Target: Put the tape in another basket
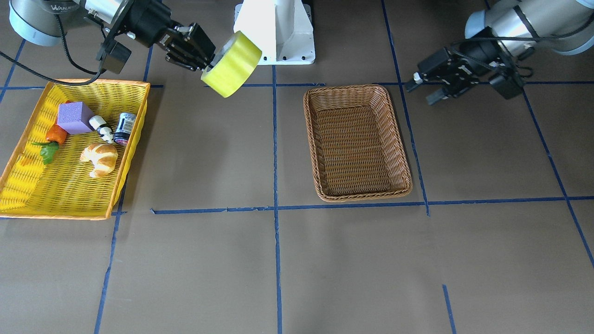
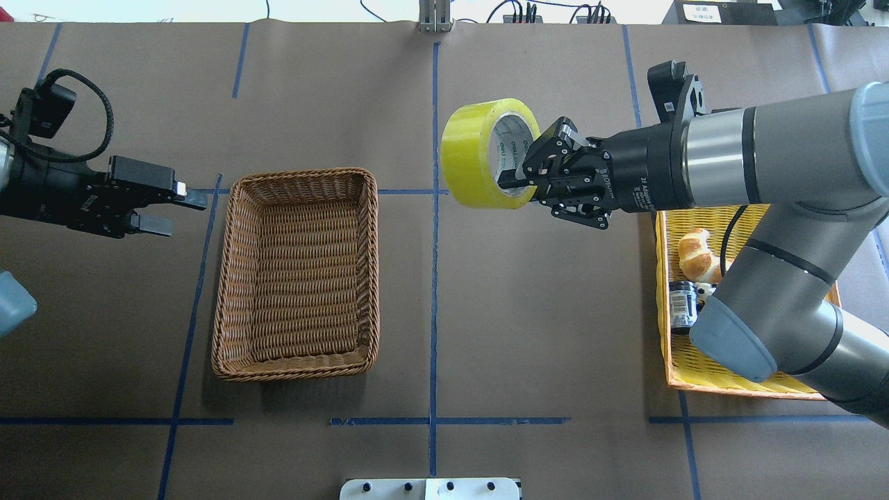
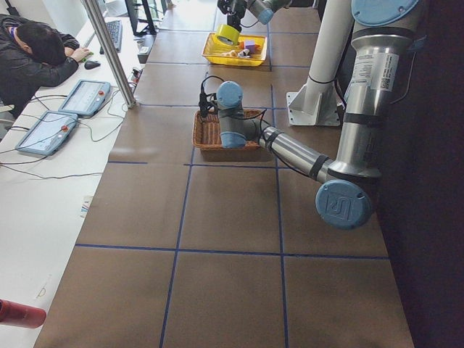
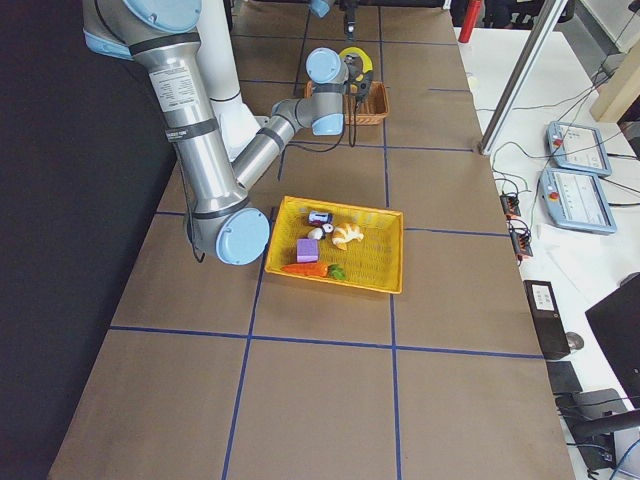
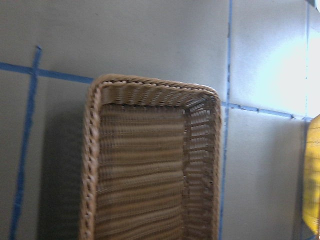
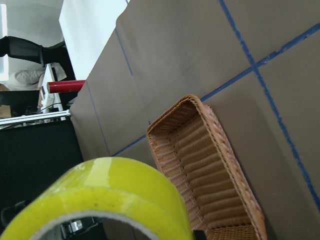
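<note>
One item in transit: tape (image 2: pixel 467 156). Wide roll of glossy translucent yellow-green film on a white/grey printed core.

Loc.: aloft over the bare surface (image 1: pixel 209 260), between the two containers and over neither. The roll is tilted, its core opening showing from overhead.

Held by: right pincer (image 2: pixel 515 184), clamped on the roll's wall. One finger sits inside the core; the outer finger is mostly hidden.

Dest.: basket (image 2: pixel 298 173), left of the tape. Rect. brown wicker, rounded corners, braided rim, ribbed weave, nothing in it.

Left pincer (image 2: pixel 179 213): fingers apart, holding nothing, just left of the basket toward its far end.

Origin: tray (image 1: pixel 60 185), at the right. Yellow woven mesh with an orange rim and shallow sloped sides. Contents incl. croissant (image 1: pixel 99 158), matte purple block (image 1: pixel 75 117) and a small dark jar (image 1: pixel 125 128).

Surface: flat matte brown sheet gridded with blue lines (image 1: pixel 274 139).

Risks (est.):
- The grip is on one wall only and the film is slick, so the roll may pivot or slip between the pads during the traverse.
- If let go short of the rim, the round roll lands on edge on the surface and prob. rolls off.
- If carried too low, it clips the raised braided rim and may shove the light wicker basket.
- If it overshoots left, it nears the parked left pincer.
</note>
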Controlling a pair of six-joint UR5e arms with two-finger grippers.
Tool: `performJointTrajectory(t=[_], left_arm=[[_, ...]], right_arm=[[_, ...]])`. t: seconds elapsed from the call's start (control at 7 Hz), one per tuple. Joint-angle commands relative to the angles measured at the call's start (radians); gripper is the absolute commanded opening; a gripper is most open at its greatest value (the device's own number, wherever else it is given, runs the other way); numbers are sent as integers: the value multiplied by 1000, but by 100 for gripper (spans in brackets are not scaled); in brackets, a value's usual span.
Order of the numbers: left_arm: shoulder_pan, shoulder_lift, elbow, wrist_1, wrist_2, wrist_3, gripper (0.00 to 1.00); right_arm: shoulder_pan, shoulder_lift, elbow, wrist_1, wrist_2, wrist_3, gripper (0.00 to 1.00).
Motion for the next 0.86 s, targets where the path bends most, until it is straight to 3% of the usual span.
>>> performJointTrajectory(t=[0.0,0.29,0.57,0.71], left_arm=[[85,-33,-1,-318,131,-393,97],[201,-79,0,-513,304,-653,97],[336,-117,-4,-636,528,-761,97],[346,-140,5,-656,558,-815,97]], right_arm=[[-66,0,-2,153,-24,67,0],[-176,0,-5,253,-33,81,0],[-259,0,-5,310,-108,83,0],[-302,-2,-9,341,-145,83,0]])
